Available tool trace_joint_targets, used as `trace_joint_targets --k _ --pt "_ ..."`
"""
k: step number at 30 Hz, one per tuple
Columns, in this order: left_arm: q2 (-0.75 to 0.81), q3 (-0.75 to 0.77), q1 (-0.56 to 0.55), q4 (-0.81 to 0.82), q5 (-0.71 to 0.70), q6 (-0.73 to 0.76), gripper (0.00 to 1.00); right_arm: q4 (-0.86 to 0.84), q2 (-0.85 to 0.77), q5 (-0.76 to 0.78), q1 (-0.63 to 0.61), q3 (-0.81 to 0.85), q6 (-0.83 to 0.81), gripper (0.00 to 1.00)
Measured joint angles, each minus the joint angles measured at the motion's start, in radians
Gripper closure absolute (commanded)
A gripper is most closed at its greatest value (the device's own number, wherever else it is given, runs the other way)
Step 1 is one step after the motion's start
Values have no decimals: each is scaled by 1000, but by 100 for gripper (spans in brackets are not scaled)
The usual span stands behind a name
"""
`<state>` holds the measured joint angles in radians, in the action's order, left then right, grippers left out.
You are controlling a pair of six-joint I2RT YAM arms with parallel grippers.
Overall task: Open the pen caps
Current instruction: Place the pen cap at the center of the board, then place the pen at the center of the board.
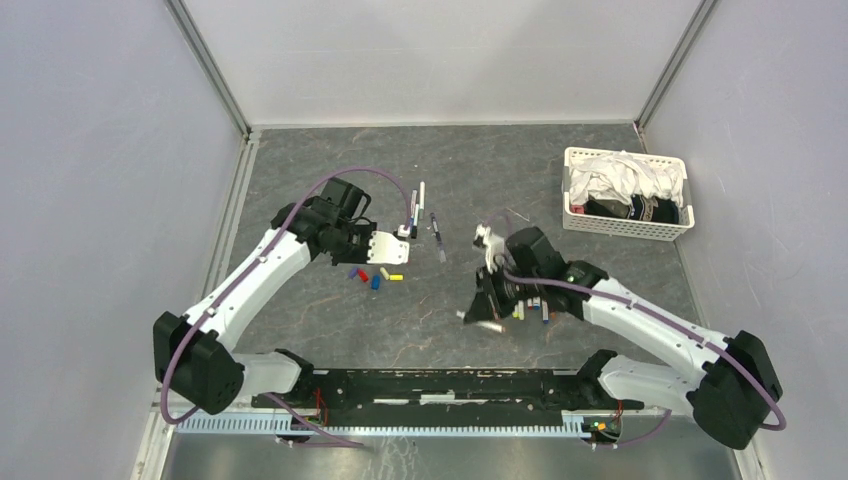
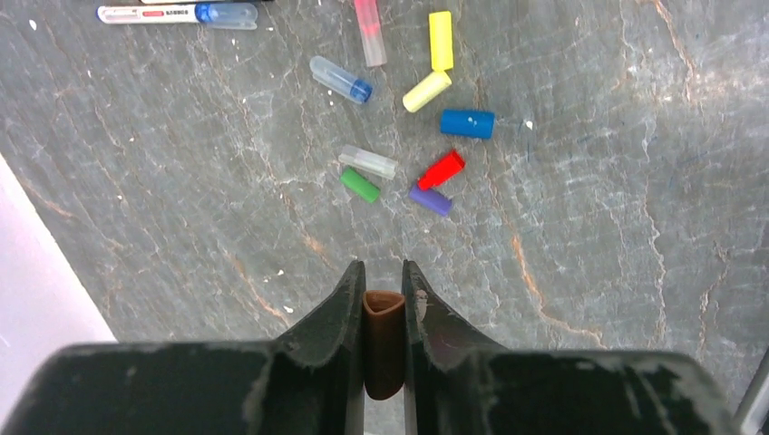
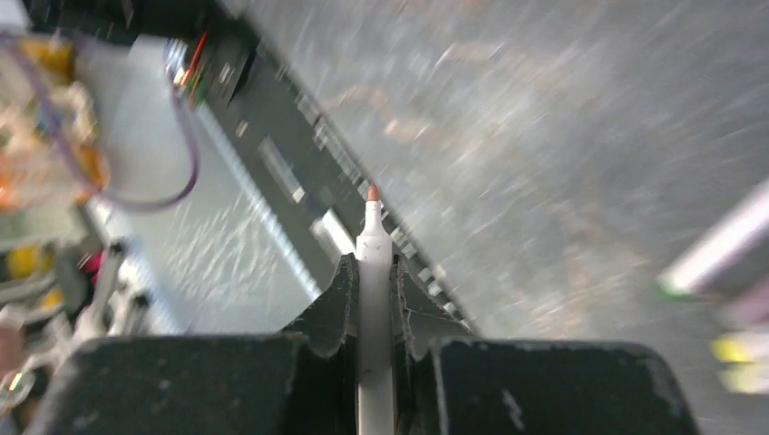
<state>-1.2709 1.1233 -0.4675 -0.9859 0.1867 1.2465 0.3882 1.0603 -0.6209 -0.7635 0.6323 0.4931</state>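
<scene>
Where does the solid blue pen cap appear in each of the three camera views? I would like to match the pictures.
Top external: the blue cap lies in the small cluster of caps, left of the picture's centre.
Left wrist: the blue cap is in the upper part, right of centre.
Right wrist: not in it; that picture is blurred.
Shared landmark: the red cap lying right beside it.

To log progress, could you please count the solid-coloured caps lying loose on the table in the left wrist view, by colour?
Yellow caps: 2
Blue cap: 1
Red cap: 1
Purple cap: 1
Green cap: 1
Total: 6
</scene>
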Motion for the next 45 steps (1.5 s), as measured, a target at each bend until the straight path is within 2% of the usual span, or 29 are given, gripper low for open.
trace_joint_targets --k 3,4,6,10,13,19,28,32,37,38,39,41,45 --pt "-31 -13 -6 49 26 -36 98 42 47 132 53 117 -46 100" --pt "-48 -26 -6 79 35 -55 98 37 61 217 75 154 -59 100" --pt "-80 -53 -6 131 42 -90 98 24 74 329 96 174 -72 100" --pt "-145 -133 -6 250 39 -150 97 -26 105 561 132 143 -80 100" --pt "-190 -177 -6 309 28 -184 88 -79 146 694 141 81 -84 100" --pt "-224 -184 -6 386 24 -238 69 -138 259 828 144 42 -101 100" --pt "-232 -179 -6 412 27 -300 56 -214 382 895 146 47 -117 100" --pt "-233 -153 -6 404 34 -331 54 -233 396 911 147 42 -117 88" --pt "-225 -80 -1 360 38 -387 50 -243 396 916 147 40 -117 57" --pt "-215 -59 2 349 40 -403 46 -242 395 916 147 40 -120 53" --pt "-201 -35 6 336 41 -420 37 -240 393 916 147 40 -118 50" --pt "-165 17 16 312 35 -452 1 -225 379 917 147 42 -124 47" --pt "-63 127 50 290 16 -520 0 -182 348 918 147 95 -124 44"
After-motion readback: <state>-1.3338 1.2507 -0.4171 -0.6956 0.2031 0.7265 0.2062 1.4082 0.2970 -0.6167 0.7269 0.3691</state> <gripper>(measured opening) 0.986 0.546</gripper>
